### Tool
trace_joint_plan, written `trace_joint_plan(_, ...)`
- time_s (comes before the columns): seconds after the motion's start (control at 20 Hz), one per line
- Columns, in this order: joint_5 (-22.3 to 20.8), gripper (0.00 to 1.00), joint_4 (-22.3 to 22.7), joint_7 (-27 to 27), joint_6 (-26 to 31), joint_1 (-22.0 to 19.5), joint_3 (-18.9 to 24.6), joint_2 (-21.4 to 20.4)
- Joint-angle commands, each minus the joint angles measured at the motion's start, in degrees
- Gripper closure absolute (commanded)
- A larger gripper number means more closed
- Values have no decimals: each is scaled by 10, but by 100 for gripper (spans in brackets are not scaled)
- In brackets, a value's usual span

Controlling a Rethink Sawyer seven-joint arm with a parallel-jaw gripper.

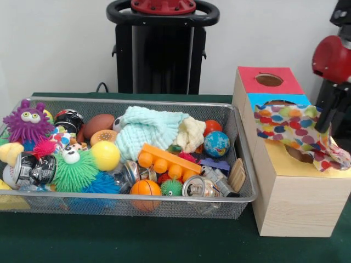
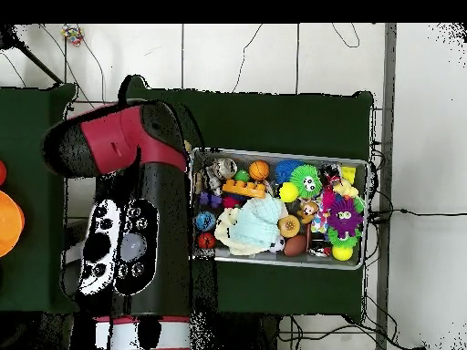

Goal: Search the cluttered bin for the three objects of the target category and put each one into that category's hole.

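Nearest the front camera stands the pale wooden box (image 1: 299, 203), its front face bare wood and its top in three coloured panels: yellow closest, blue behind it, red farthest. Draped over that box lies the polka-dot cloth (image 1: 293, 127), white with many coloured spots. Its long axis runs across the box top from the blue panel's left side down toward the right edge of the yellow panel, where a bunched end hangs over the box's side. Part of the hole (image 1: 300, 155) shows as a brown crescent in the yellow panel, just under the cloth's lower edge; the cloth covers the rest. The red panel's smaller cutout (image 1: 269, 80) sits uncovered behind.

Above the box's right side, the gripper (image 1: 327, 118) comes down as a dark, slim shape below a red arm joint, slanting slightly, its tip at the cloth's upper right edge. Whether its fingers are spread or pinching the fabric cannot be told. In the overhead view the arm (image 2: 128, 219) hides the box entirely.

Left of the box, touching or just beside it, is the bin (image 1: 82, 205), crowded with toys. A pale mint cloth (image 1: 148, 131) lies bunched near its middle, with a cream cloth (image 1: 192, 133) at its right, toward the box.
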Motion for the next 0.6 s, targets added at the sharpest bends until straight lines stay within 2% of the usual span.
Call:
trace_joint_plan(0.05,75,100,191,53,19,-81,65,-20)
trace_joint_plan(0.35,65,100,194,22,-36,-99,72,-1)
trace_joint_plan(0.5,18,100,220,24,-129,-84,58,-8)
trace_joint_plan(0.6,-21,100,221,50,-151,-45,14,-16)
